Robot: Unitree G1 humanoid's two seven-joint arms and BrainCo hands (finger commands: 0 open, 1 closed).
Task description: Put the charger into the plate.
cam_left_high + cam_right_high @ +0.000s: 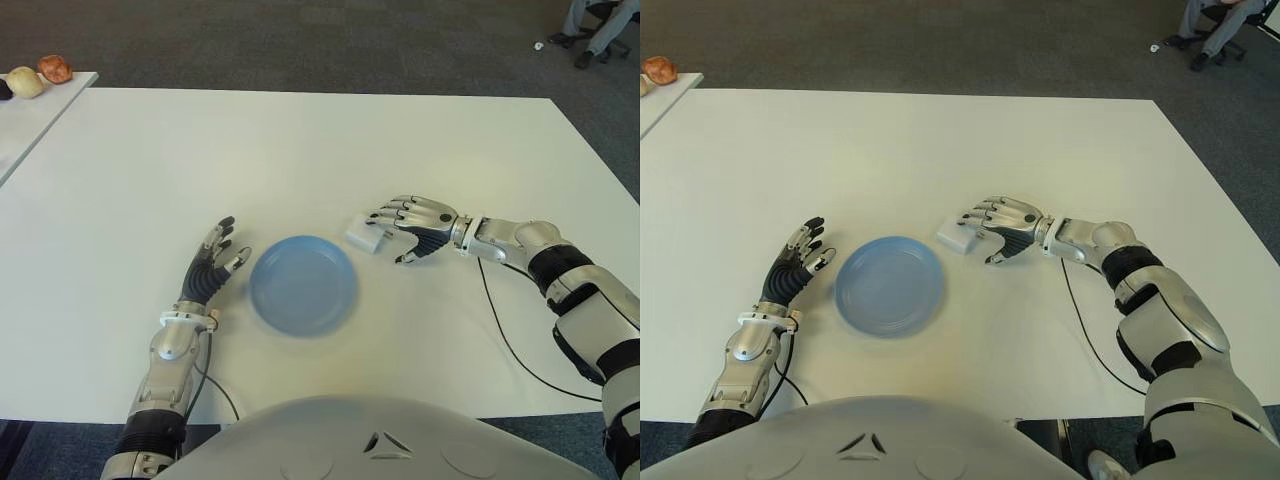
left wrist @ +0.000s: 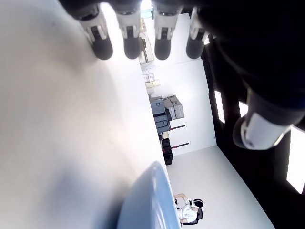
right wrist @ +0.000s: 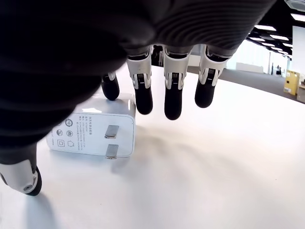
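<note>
White table (image 1: 300, 150): one charger (image 1: 366, 238), one plate (image 1: 303, 284).

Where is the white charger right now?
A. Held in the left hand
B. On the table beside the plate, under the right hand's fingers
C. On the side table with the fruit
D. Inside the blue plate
B. The charger lies on the table just right of the blue plate, with the right hand open over it, not gripping.

White table (image 1: 300, 150) on dark grey carpet (image 1: 300, 40); second white table (image 1: 40, 110) at far left; office chair base (image 1: 600, 40) at far right.
</note>
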